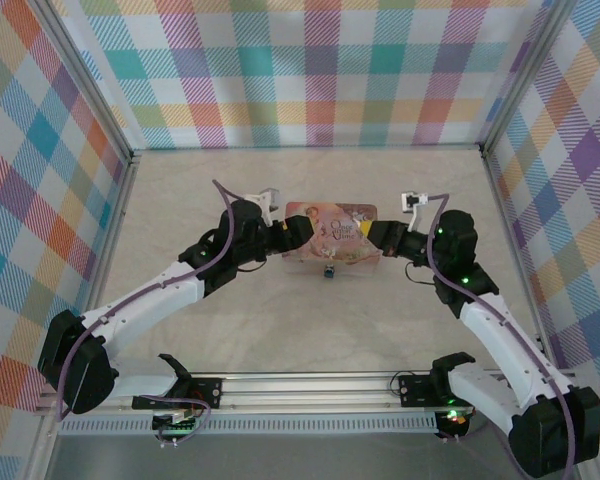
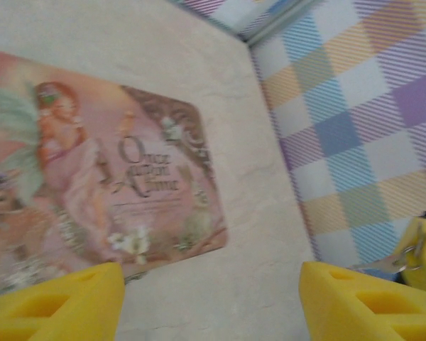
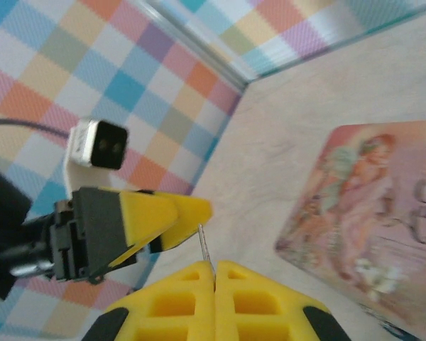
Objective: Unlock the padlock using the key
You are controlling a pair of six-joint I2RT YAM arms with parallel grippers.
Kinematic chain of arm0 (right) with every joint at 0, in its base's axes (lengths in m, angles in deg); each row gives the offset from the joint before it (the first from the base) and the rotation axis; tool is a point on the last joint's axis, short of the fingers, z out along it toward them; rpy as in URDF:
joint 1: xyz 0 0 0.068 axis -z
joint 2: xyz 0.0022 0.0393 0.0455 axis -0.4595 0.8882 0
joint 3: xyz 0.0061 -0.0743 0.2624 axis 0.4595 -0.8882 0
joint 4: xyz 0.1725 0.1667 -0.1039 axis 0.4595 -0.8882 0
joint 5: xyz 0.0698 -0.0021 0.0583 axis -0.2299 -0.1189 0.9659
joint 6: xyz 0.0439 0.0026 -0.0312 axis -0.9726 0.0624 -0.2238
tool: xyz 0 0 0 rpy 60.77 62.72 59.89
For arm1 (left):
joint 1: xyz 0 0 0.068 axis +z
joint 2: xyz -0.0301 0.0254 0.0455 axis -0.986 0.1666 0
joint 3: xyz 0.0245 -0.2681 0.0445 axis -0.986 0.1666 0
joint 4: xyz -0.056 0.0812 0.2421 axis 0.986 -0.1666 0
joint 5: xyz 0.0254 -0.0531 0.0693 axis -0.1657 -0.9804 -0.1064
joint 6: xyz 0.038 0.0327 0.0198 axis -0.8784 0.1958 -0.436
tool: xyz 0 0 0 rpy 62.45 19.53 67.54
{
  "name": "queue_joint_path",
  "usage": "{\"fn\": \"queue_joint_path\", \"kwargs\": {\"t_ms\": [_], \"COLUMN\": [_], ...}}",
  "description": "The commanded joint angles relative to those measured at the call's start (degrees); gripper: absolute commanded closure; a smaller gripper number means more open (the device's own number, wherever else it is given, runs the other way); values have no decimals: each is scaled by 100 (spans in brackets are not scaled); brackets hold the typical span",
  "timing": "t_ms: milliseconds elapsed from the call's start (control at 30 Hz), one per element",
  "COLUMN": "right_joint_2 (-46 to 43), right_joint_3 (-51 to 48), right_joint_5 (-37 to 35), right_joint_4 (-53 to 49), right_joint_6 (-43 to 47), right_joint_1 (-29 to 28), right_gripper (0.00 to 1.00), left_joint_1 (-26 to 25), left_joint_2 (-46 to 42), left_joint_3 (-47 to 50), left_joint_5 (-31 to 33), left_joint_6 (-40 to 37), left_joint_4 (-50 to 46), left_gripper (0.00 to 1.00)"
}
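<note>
The tiny dark padlock (image 1: pixel 329 271) with a bluish spot hangs on the front of the pink floral tin (image 1: pixel 332 232). My right gripper (image 1: pixel 376 238) hovers at the tin's right end. Its yellow fingertips (image 3: pixel 199 284) are shut on the key (image 3: pixel 206 245), a thin grey sliver sticking out beyond the tips. My left gripper (image 1: pixel 296 233) is at the tin's left end. In the left wrist view its fingers (image 2: pixel 57 302) stand wide apart over bare table beside the tin (image 2: pixel 92 185), with nothing between them. The key (image 2: pixel 383 265) also shows there at the far right.
Plaid walls enclose the table on three sides, with a metal corner post (image 3: pixel 192 42) at each far corner. The left arm's wrist camera (image 3: pixel 98 143) and fingers (image 3: pixel 177 213) are near the key's tip. Bare table lies in front of the padlock.
</note>
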Motion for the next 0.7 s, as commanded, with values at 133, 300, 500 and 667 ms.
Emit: {"fn": "queue_joint_path", "kwargs": {"t_ms": [133,300,500,667], "right_joint_2": [-95,80,299,528], "right_joint_3": [261,244,125,-19], "right_joint_5": [-1050,-1722,-2407,-2936], "right_joint_4": [-1230,-1425,-1511,-1542], "right_joint_6": [703,808,803,821], "right_joint_1": [354,563,673,687], "right_gripper": [100,100,100,100], "left_joint_1": [17,159,446,714], "left_joint_2": [106,374,782,1301], "left_joint_3": [6,-4,-7,-76], "left_joint_5": [966,1212,1153,805], "left_joint_6": [-271,-273,-288,-243], "left_joint_4": [-855,-1016,-615,-59], "left_gripper": [33,31,23,20]}}
